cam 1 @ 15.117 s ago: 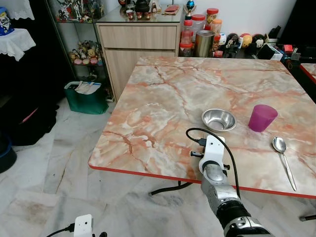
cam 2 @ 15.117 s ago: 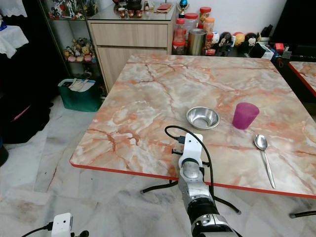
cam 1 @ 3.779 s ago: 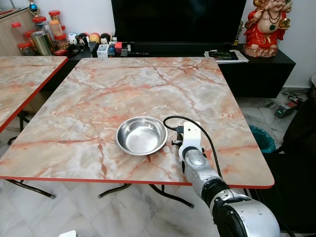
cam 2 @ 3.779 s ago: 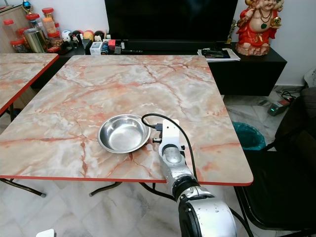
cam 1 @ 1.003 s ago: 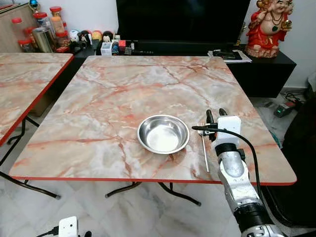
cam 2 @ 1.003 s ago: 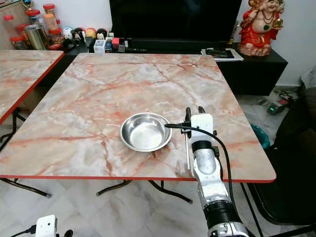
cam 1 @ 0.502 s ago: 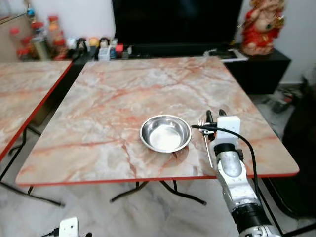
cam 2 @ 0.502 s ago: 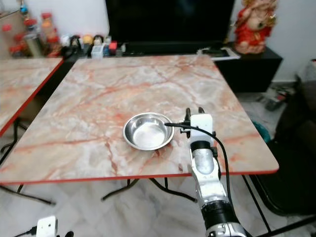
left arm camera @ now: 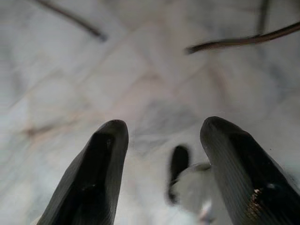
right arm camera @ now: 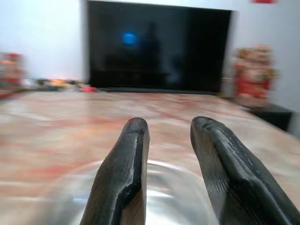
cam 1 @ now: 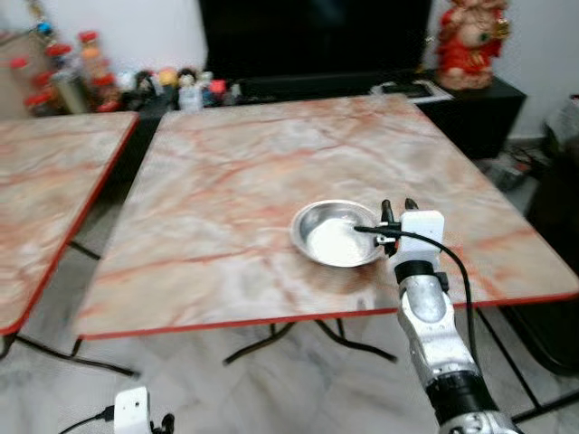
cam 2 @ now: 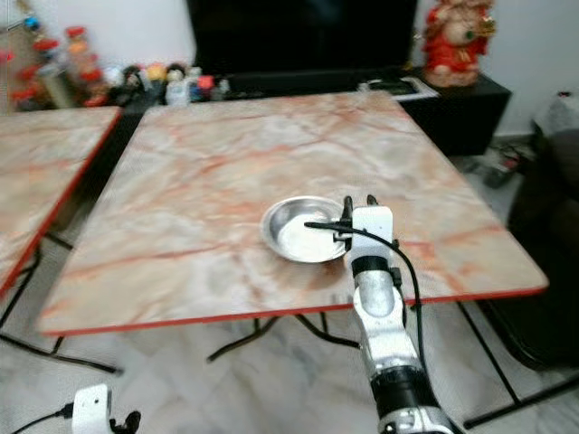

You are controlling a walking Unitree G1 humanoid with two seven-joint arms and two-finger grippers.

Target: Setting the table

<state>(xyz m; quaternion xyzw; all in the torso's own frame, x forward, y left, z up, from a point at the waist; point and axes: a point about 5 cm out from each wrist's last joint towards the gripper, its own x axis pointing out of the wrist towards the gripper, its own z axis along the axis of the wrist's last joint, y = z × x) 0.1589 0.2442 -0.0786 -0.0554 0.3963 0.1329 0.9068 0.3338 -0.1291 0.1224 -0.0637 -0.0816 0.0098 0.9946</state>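
The marble-patterned table (cam 1: pixel 226 172) with its red edge takes up the middle of the frame, with a second table (cam 1: pixel 45 199) of the same make at the left and a dark television (cam 1: pixel 312 36) and a red figurine (cam 1: pixel 468 41) along the top. On the near right part of the table sits the steel bowl (cam 1: pixel 336 233), round and shallow, so it has no long axis to line up with. The right gripper (cam 1: pixel 395 210) is raised just at the bowl's right rim, its white wrist housing covering the spot right of the bowl, so whether cutlery lies there cannot be told. In the right wrist view the right gripper's (right arm camera: pixel 168 136) jaws stand a little apart with nothing between them, and the bowl's blurred rim (right arm camera: pixel 117 187) lies directly below and ahead of the fingertips. The bowl therefore lies just left of and under the right jaws, and the right arm is by far the nearer one. The left gripper (left arm camera: pixel 161 145) hangs low at the lower left of the frame, jaws apart and empty over the pale tiled floor (left arm camera: pixel 140 70). The head views are smeared, so small detail is unreliable.
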